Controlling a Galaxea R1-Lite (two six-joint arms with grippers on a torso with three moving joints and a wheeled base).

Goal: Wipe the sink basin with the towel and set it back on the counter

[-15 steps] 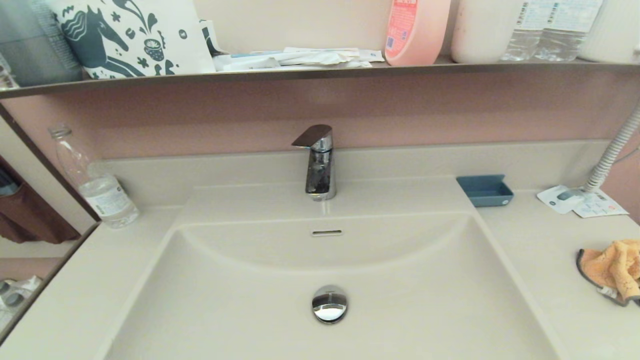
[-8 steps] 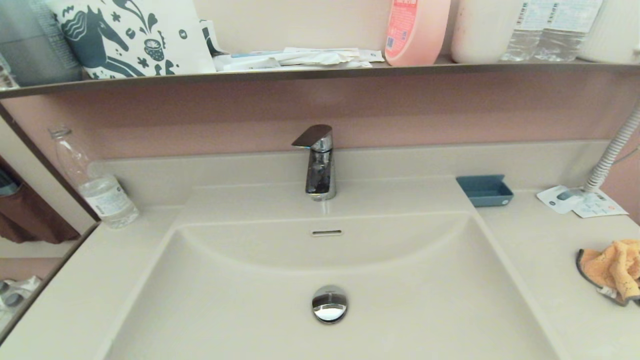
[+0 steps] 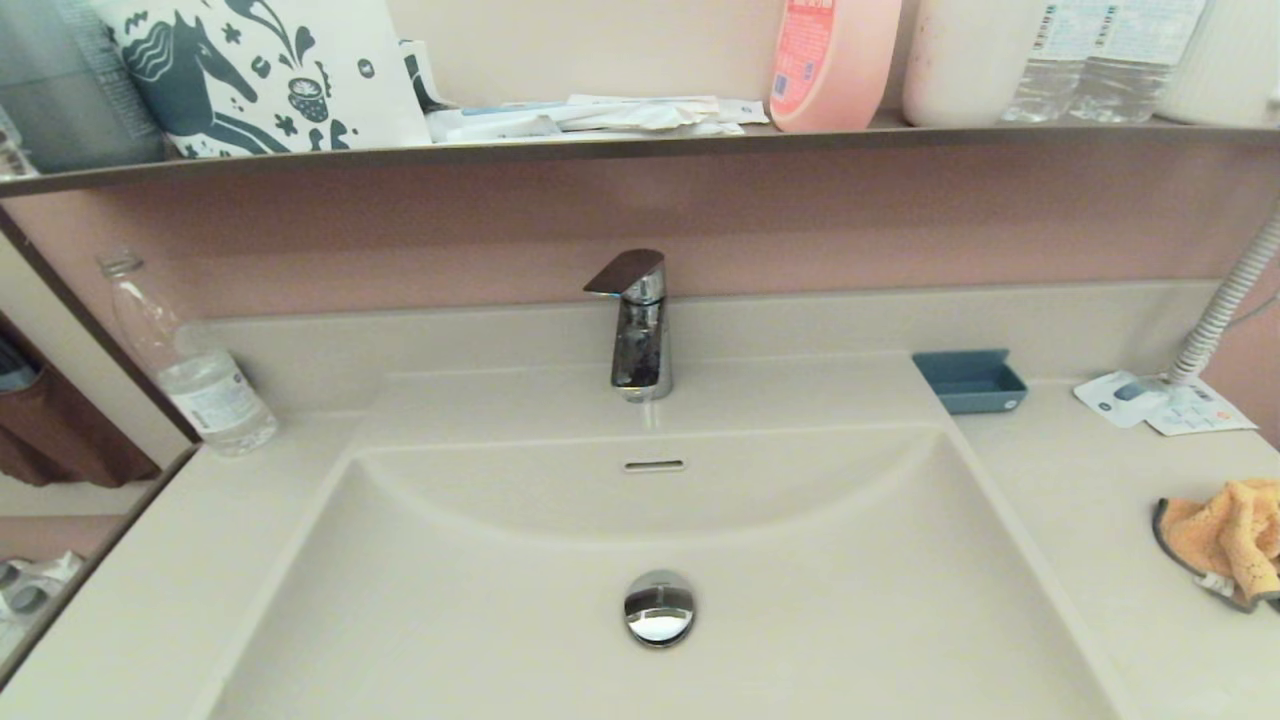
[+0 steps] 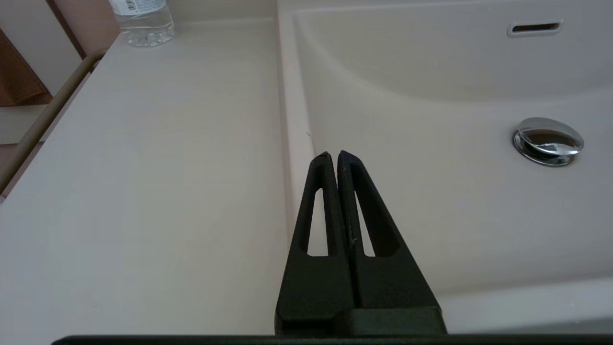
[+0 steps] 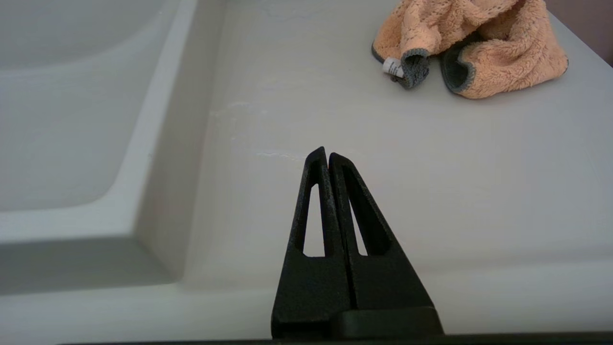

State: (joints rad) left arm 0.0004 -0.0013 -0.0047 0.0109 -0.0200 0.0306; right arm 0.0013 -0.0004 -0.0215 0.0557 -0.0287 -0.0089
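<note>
The orange towel (image 3: 1225,540) with grey trim lies crumpled on the counter (image 3: 1080,500) at the far right; the right wrist view shows the towel (image 5: 483,45) with its white tag. The beige sink basin (image 3: 500,600) with its chrome drain plug (image 3: 659,607) fills the middle. My right gripper (image 5: 327,155) is shut and empty, above the counter short of the towel. My left gripper (image 4: 333,155) is shut and empty over the basin's left rim (image 4: 289,124). Neither gripper shows in the head view.
A chrome tap (image 3: 636,325) stands behind the basin. A clear water bottle (image 3: 190,365) is at the back left, a blue soap dish (image 3: 970,380) and white leaflets (image 3: 1165,403) at the back right. A dark shelf (image 3: 640,145) with bottles runs above.
</note>
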